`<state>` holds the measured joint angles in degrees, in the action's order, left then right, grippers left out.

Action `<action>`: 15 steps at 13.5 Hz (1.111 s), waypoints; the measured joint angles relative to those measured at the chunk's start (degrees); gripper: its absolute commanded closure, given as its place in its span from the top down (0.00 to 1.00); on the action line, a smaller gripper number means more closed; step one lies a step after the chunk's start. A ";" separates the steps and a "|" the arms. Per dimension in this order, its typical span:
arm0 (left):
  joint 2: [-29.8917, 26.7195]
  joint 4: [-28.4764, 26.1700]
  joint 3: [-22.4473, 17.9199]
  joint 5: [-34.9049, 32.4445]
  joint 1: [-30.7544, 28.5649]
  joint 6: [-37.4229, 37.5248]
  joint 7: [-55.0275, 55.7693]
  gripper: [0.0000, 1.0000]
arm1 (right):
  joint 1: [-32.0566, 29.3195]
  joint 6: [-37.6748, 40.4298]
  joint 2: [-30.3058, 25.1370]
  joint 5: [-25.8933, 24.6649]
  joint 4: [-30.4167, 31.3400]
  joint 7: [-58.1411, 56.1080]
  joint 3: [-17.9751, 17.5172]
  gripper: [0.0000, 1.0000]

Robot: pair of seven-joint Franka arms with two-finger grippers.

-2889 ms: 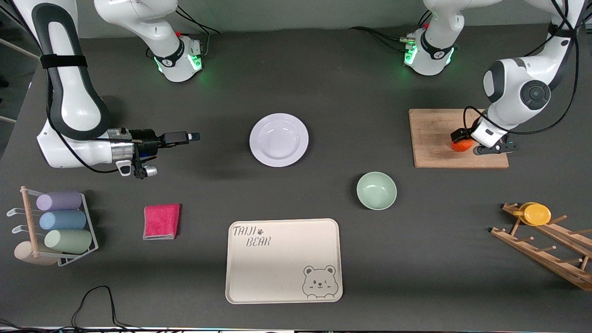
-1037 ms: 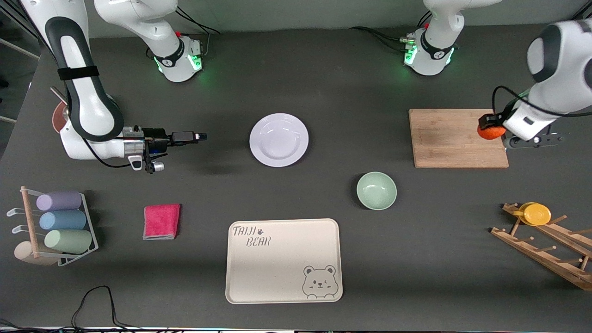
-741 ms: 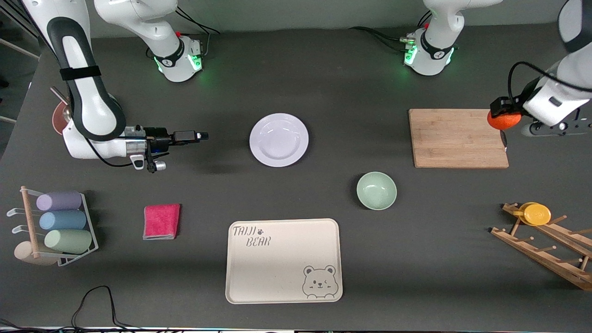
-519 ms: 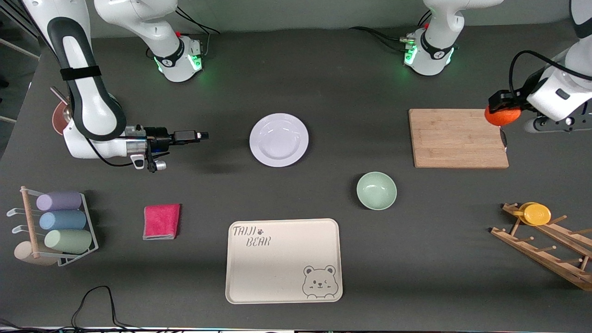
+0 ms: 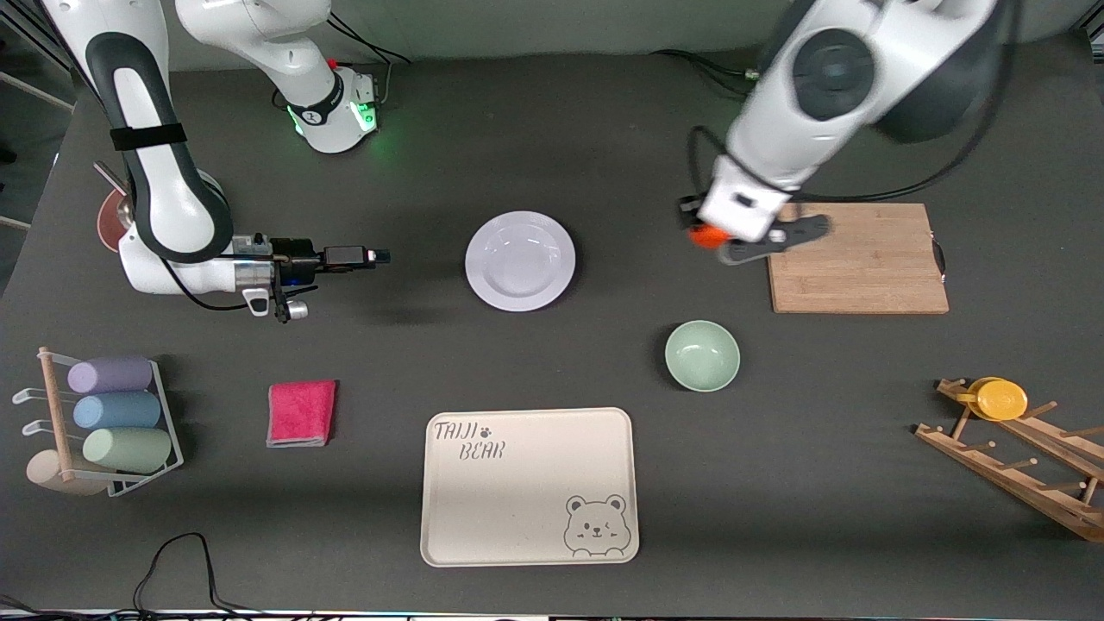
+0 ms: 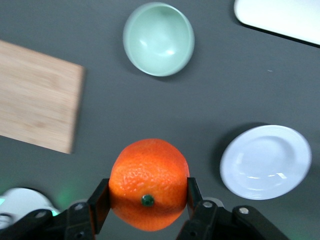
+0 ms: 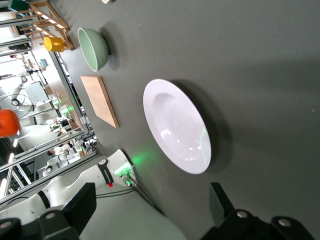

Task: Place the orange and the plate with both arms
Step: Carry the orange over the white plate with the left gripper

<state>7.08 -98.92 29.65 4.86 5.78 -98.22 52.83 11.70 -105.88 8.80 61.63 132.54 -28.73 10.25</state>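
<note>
Left tool [image 5: 712, 238] largely hides the orange [image 5: 705, 238].

The only writing I can see is two short lines, too small to read surely, printed in outlined capitals with a small paw mark, in one corner of the beige tray [image 5: 530, 486] on the worktop [image 5: 362, 517]. A cartoon bear face is printed in the tray's diagonal corner. Nothing carries legible text.
</note>
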 measured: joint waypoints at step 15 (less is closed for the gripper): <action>32.05 2.83 2.09 -24.44 23.33 -32.21 44.28 0.00 | 4.86 -4.37 2.98 5.68 5.35 -10.90 -0.05 1.00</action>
<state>39.13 -96.09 31.74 -19.57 29.12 -130.43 97.11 16.57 -110.25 11.79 67.31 137.89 -39.64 10.20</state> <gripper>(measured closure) 0.348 0.000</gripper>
